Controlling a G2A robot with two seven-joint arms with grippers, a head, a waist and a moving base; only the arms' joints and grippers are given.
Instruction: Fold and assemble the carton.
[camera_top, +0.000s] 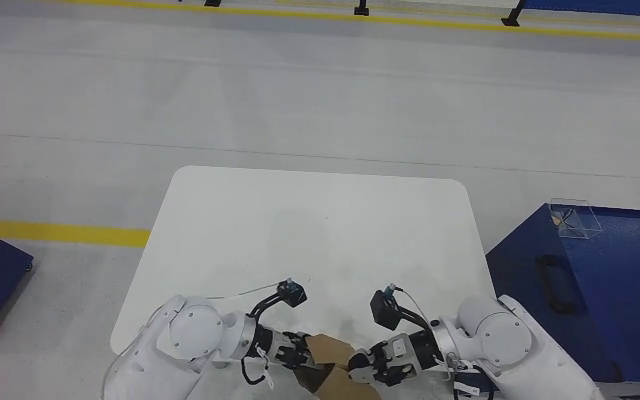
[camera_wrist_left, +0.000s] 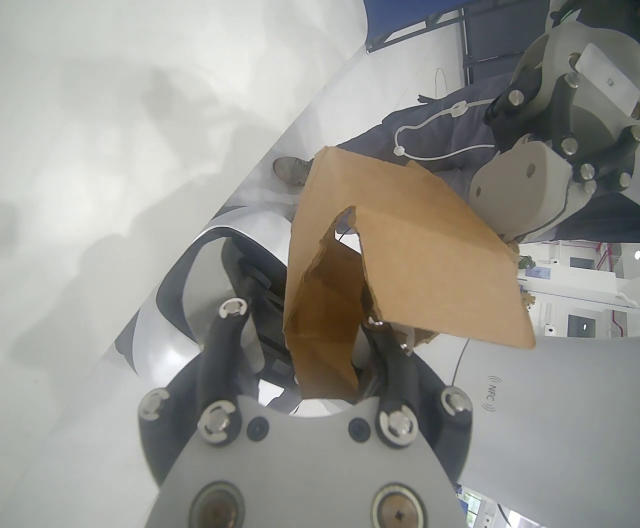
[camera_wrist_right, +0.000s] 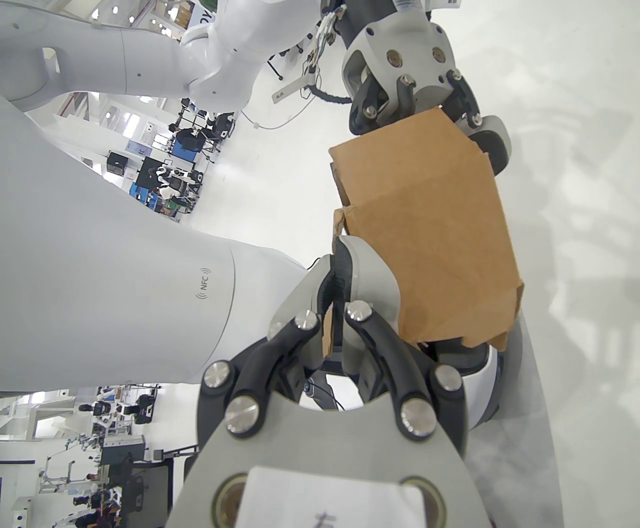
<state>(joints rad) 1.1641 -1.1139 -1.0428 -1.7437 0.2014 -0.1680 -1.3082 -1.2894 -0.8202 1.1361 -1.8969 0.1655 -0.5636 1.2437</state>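
Closest in, my right gripper (camera_wrist_right: 340, 270): fingers pressed together, pinching a thin cardboard edge of the carton (camera_wrist_right: 430, 225) between the pads. That's a firm bite, right at the carton's corner. The brown carton itself is up off the surface, partly folded into a box shape, one panel bent over like a roof and a ragged cut-out showing on the inner side.

Across from it, my left gripper (camera_wrist_left: 302, 320) takes the other end. Here the fingers (camera_wrist_left: 227, 325) are spread wide, straddling the cardboard; there's open space between one finger and the panel, while the other sits just beside it.

From above, the carton (camera_top: 328, 352) hangs between both grippers, right at the near edge of the white table (camera_top: 320, 230).

Further out, off to my right, a blue cabinet (camera_top: 580, 300) stands beside the table, with a small clear box (camera_top: 575, 218) on its top. On the floor to my left, a yellow line (camera_top: 70, 233) runs up to the table's edge.
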